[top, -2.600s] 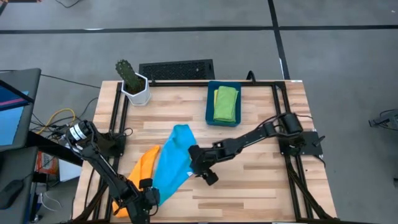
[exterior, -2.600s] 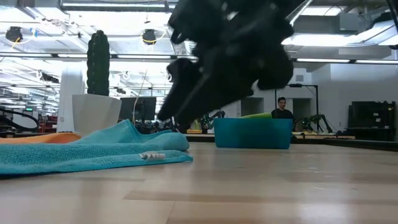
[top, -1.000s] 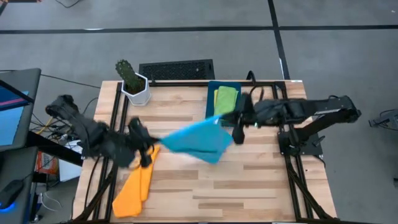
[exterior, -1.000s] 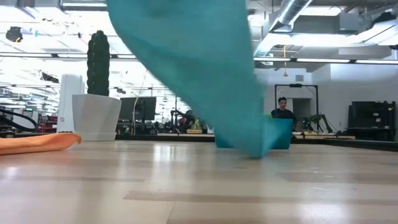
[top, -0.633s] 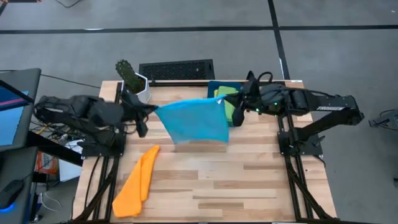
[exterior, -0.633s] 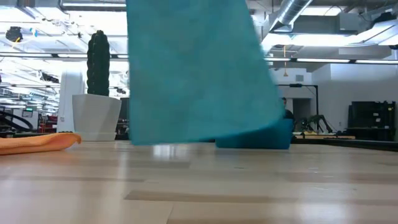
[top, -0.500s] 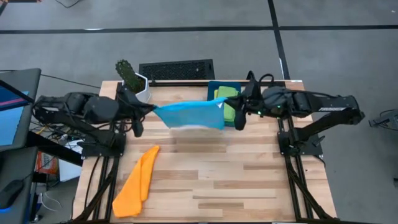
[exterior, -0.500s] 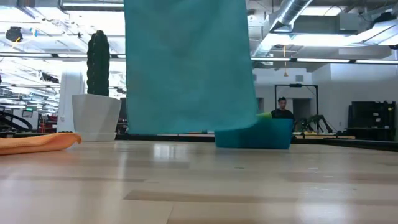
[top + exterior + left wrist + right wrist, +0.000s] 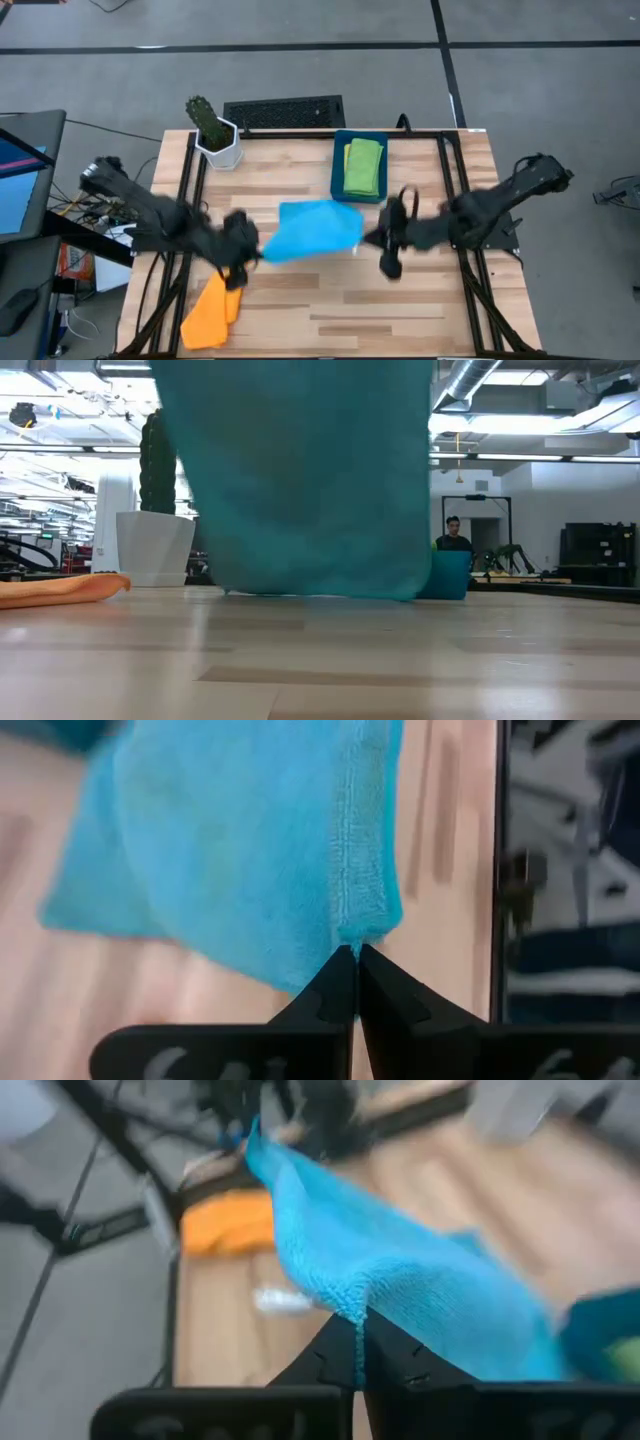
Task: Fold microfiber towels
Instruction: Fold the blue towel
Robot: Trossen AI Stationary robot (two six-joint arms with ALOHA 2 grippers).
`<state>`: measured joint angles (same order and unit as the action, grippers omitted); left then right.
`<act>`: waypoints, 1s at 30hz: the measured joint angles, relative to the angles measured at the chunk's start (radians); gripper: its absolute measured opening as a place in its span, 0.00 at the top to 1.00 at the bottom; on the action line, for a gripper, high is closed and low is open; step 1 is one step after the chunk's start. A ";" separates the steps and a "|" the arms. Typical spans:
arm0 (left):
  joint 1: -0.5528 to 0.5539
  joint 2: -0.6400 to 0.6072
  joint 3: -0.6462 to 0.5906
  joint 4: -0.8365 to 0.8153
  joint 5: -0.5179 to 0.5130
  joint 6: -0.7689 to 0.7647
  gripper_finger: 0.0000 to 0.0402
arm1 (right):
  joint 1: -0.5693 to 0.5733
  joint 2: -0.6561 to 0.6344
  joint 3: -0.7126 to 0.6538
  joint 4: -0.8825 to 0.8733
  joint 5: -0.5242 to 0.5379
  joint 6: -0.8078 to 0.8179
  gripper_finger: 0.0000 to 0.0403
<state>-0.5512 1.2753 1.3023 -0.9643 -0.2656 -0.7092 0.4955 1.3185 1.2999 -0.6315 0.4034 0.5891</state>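
A light blue microfiber towel (image 9: 315,230) is spread between my two grippers over the middle of the table. My left gripper (image 9: 250,252) is shut on its left corner and my right gripper (image 9: 372,240) is shut on its right corner. In the low view the towel (image 9: 300,480) hangs as a broad sheet, its lower edge close to the tabletop; whether it touches, I cannot tell. An orange towel (image 9: 210,310) lies bunched at the near left. A folded green towel (image 9: 362,165) lies in the dark blue bin (image 9: 338,175). My left gripper pinches one corner of the blue towel (image 9: 352,935) between its two fingers, by the hemmed edge. The cloth spreads away from the fingers toward the other arm. My right gripper pinches the opposite corner (image 9: 352,1302) between its two fingers. From there the top edge runs nearly taut to the left gripper.
A white pot with a cactus (image 9: 213,135) stands at the far left corner. The dark blue bin stands at the far side, right of the middle. Bare wooden tabletop (image 9: 400,310) lies near and to the right. A person (image 9: 453,532) shows far off in the room.
Both grippers first carried the blue towel toward the far edge, where it spread out and hung as a flat sheet between them. They have since swung toward the near edge and down, so the towel now trails behind them toward the far side.
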 joint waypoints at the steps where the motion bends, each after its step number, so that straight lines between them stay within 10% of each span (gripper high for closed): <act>1: -0.032 0.033 -0.003 0.000 0.002 -0.033 1.00 | 0.030 0.023 -0.010 0.017 0.000 0.031 0.91; 12: -0.244 0.358 -0.003 0.254 0.086 -0.232 1.00 | 0.245 0.262 -0.029 0.041 0.025 0.337 0.93; 30: -0.112 0.420 -0.034 0.263 0.070 0.026 1.00 | 0.236 0.258 -0.325 0.241 -0.035 0.513 0.91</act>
<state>-0.6630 1.6956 1.2679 -0.7011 -0.1953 -0.6831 0.7313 1.5761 0.9752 -0.3906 0.3685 1.1017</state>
